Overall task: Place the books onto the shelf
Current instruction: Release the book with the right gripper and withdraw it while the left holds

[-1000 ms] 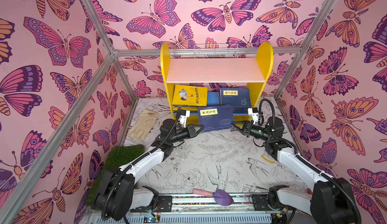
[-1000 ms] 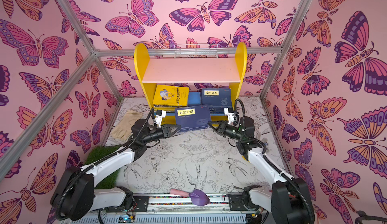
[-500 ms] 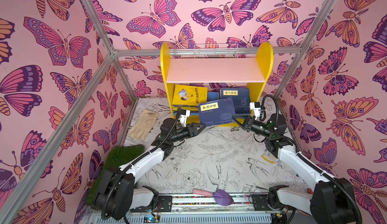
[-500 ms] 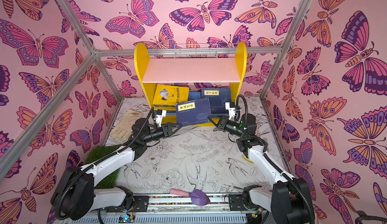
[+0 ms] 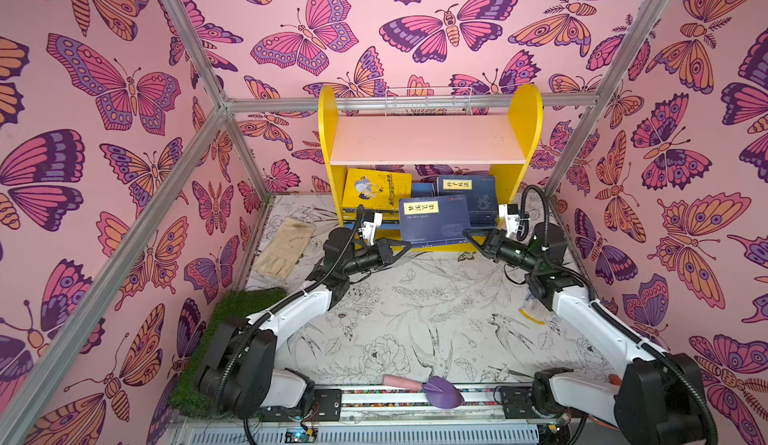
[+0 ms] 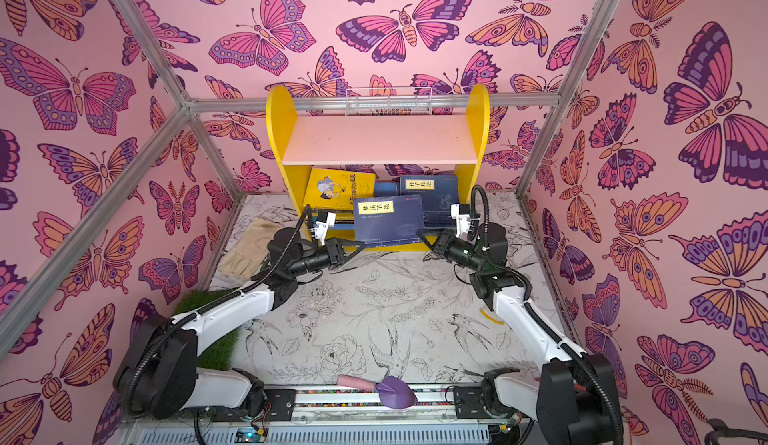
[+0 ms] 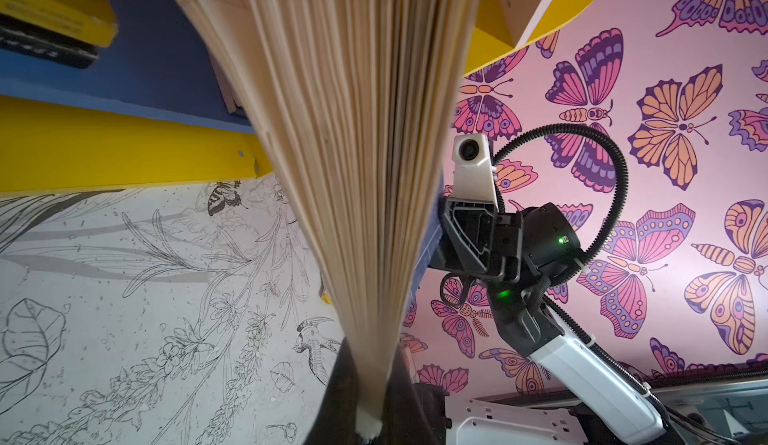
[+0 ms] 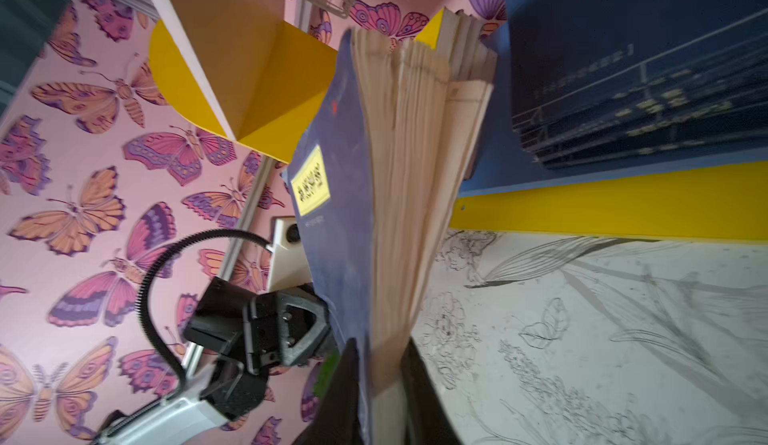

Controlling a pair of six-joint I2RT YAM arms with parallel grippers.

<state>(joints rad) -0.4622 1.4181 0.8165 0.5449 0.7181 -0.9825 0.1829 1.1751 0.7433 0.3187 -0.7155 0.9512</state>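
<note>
Top views: tabletop (image 5: 415, 310) covered in b&w flower-and-bird print; walls pink w/ butterflies, alu frame bars at the corners. Shelf (image 5: 428, 139) at back centre, white wire basket (image 5: 428, 100) behind it. Beige glove (image 5: 286, 247) on the view's left, turf patch (image 5: 232, 310) nearer the front, purple trowel (image 5: 440, 391) at the front edge. In the shelf's lower bay: yellow book (image 5: 374, 187) and rear navy book (image 5: 469, 197), both leaning back. Both arms reach fwd, low, elbows out, converging on the front navy book (image 5: 434, 220), seen in both top views held up in the air in front of the shelf. L gripper (image 5: 405, 246) at its lower left corner, R gripper (image 5: 468, 235) at lower right.

Left wrist: pages fan out from L fingers (image 7: 332, 405), which are pinched tight on the book's edge. Blue lower board (image 7: 145, 68) beyond. R arm at the book's far side.

Right wrist (blurry): book's edge sits btwn R fingers (image 8: 349, 389); can't tell whether they squeeze or just flank it.
</note>
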